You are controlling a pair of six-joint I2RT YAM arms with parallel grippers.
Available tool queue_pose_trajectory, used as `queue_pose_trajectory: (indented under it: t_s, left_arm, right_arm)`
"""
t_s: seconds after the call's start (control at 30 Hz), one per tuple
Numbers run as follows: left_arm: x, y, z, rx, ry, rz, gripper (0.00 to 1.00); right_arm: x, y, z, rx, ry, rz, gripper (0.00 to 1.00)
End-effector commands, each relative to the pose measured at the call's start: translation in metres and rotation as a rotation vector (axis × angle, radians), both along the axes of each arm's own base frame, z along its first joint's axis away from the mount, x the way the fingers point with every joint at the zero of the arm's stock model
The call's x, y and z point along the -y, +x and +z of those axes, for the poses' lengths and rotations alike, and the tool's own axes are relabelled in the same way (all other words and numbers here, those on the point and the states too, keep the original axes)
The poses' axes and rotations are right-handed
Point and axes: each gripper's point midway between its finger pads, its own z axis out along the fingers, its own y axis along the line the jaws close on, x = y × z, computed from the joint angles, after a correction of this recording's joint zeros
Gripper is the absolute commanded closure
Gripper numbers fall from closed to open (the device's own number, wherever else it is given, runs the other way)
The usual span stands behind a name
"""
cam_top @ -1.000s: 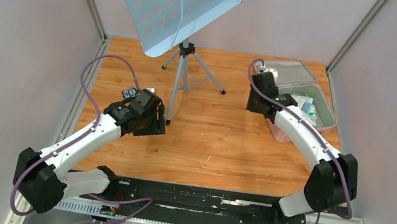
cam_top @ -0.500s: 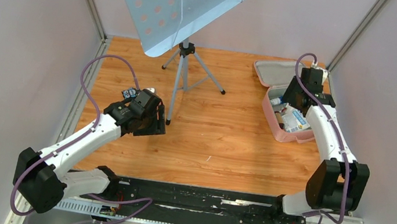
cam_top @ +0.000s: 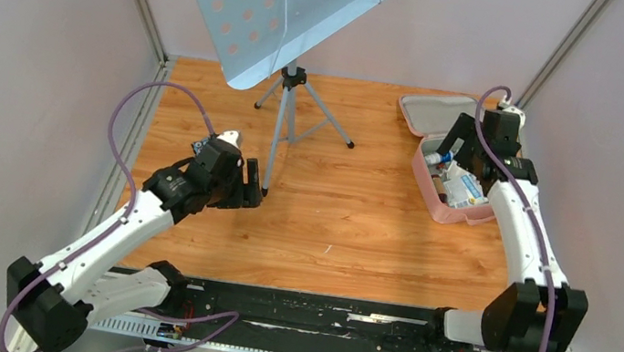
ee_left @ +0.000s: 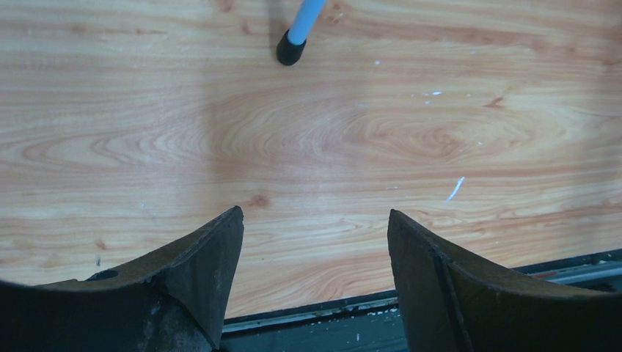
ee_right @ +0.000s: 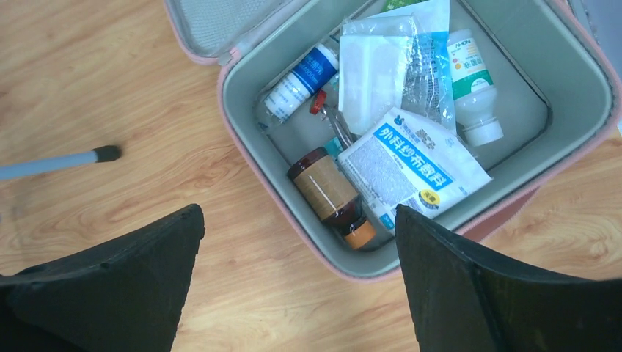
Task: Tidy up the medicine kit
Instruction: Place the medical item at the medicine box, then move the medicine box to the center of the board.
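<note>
Lying open, medicine kit [cam_top: 443, 213] seemingly runs left-to-right, lid [cam_top: 432, 112] rearward; left fingers [ee_left: 198, 279], right fingers [ee_right: 110, 286] apart.

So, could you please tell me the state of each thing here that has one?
Medicine kit: open, lid folded back.
Brown bottle: capped, lying on its side inside the kit.
Left gripper: open, empty.
Right gripper: open, empty, above the kit.
Music stand: standing on its tripod.
</note>
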Motion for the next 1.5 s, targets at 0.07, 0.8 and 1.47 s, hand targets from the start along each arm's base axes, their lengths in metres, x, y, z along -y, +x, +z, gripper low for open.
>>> queue_pose_trajectory:
  t_s: [0.07, 0.8, 1.47]
  left_arm:
    - [0.005, 0.016, 0.056, 0.206, -0.027, -0.096, 0.16]
    - [0.000, 0.010, 0.096, 0.365, -0.075, -0.127, 0.12]
    - [0.063, 0.006, 0.106, 0.346, -0.248, -0.426, 0.00]
  right_arm:
    - [-0.010, -0.035, 0.037, 0.142, 0.076, 0.011, 0.00]
    - [-0.023, -0.101, -0.018, 0.025, 0.161, 0.021, 0.00]
    - [-0.025, -0.066, 0.008, 0.092, 0.139, 0.069, 0.00]
